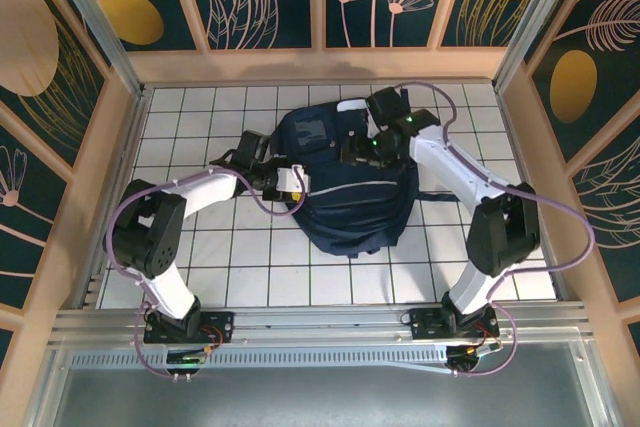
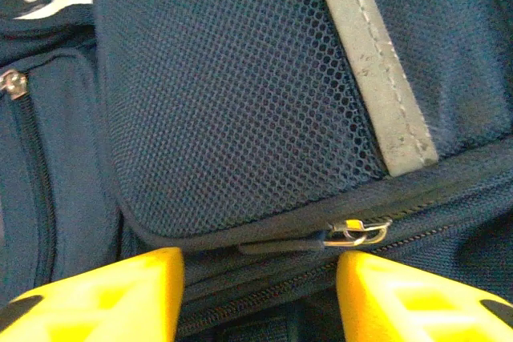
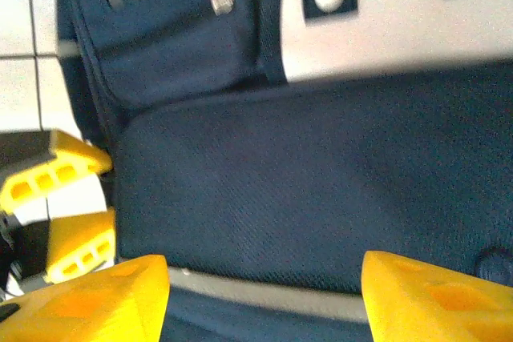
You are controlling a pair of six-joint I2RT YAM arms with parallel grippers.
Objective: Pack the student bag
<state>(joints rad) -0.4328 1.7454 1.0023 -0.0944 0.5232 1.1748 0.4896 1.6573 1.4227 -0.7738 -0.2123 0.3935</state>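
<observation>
The student bag (image 1: 350,197), a dark navy backpack, lies in the middle of the tiled table. My left gripper (image 1: 293,183) is at its left side. In the left wrist view, the left gripper (image 2: 260,298) is open, its yellow fingers (image 2: 104,294) set against the bag on either side of a zip line below a mesh pocket (image 2: 232,110). A metal zip pull (image 2: 357,232) lies just above the right finger, not gripped. My right gripper (image 1: 352,154) hovers over the bag's upper part. Seen from its wrist, the right gripper (image 3: 264,302) is partly open over plain navy fabric (image 3: 321,182) and a pale stripe (image 3: 264,294).
The white tiled table (image 1: 250,257) is boxed in by wooden walls on the left, right and back, with a metal rail (image 1: 320,322) along the near edge. A black strap (image 1: 440,195) trails from the bag to the right. The left gripper's yellow fingers (image 3: 60,214) show beside the bag.
</observation>
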